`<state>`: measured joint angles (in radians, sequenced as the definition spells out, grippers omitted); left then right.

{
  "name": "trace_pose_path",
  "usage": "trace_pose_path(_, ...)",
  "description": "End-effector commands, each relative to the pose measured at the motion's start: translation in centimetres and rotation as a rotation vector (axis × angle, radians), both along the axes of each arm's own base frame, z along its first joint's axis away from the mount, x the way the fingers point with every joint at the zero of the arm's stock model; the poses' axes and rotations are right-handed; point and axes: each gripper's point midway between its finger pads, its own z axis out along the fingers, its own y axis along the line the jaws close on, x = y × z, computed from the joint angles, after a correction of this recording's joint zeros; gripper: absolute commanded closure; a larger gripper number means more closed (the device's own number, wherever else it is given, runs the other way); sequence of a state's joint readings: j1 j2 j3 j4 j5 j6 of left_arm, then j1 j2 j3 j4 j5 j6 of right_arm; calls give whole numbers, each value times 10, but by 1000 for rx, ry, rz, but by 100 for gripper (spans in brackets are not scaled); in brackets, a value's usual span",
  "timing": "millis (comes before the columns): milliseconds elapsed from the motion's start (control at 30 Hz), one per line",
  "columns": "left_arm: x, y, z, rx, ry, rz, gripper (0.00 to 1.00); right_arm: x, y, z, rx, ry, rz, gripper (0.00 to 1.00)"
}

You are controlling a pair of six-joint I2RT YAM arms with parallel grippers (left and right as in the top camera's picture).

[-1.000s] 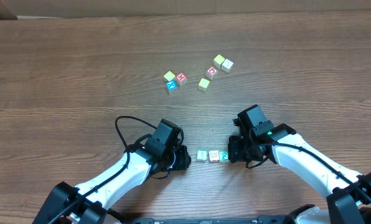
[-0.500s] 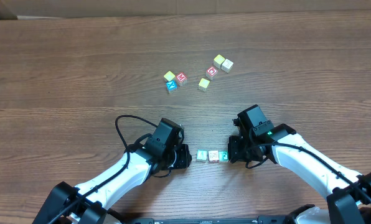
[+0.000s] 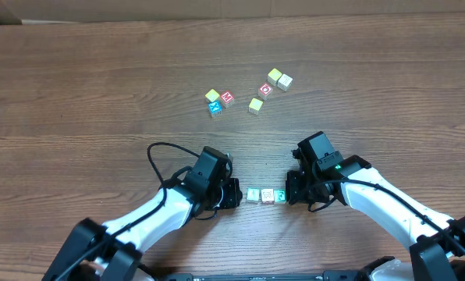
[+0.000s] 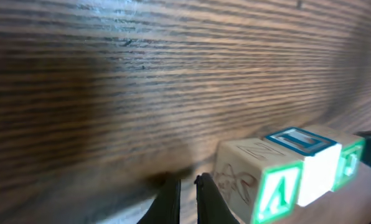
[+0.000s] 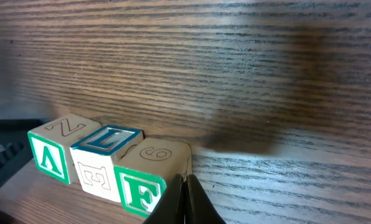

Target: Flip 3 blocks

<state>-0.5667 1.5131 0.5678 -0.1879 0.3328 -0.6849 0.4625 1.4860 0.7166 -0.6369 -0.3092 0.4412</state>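
Sitting in a tight row near the front edge of the brown wood-grain desk are three small wooden alphabet cubes, touching side to side; the green-and-white "A" cube is at the left arm's end, the whitish cube with a blue-framed top is in the middle, and the green-and-white "F" cube is at the right arm's end; the left arm's black fingers are clenched almost together on nothing, their tips low over the desk just beside the "A" cube (a thin slit shows between them); the right arm's black fingers are pressed fully together, empty, their tips right at the outer edge of the "F" cube; well apart, farther back on the desk, lies a loose scatter of yellow, red and blue cubes
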Motion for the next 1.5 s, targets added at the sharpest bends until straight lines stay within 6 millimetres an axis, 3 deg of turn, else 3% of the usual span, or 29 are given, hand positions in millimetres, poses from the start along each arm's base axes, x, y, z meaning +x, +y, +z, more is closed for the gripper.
trace_pose_path(0, -7, -2, -11, -17, 53, -5, 96, -3, -1, -3, 2, 12, -3, 96)
trace_pose_path(900, -11, -20, -4, -80, 59, -19, 96, -4, 1, -2, 19, 21, -1, 96)
trace_pose_path(1467, -11, -16, -6, -60, 55, -24, 96, -6, 3, -1, 27, 26, 4, 96)
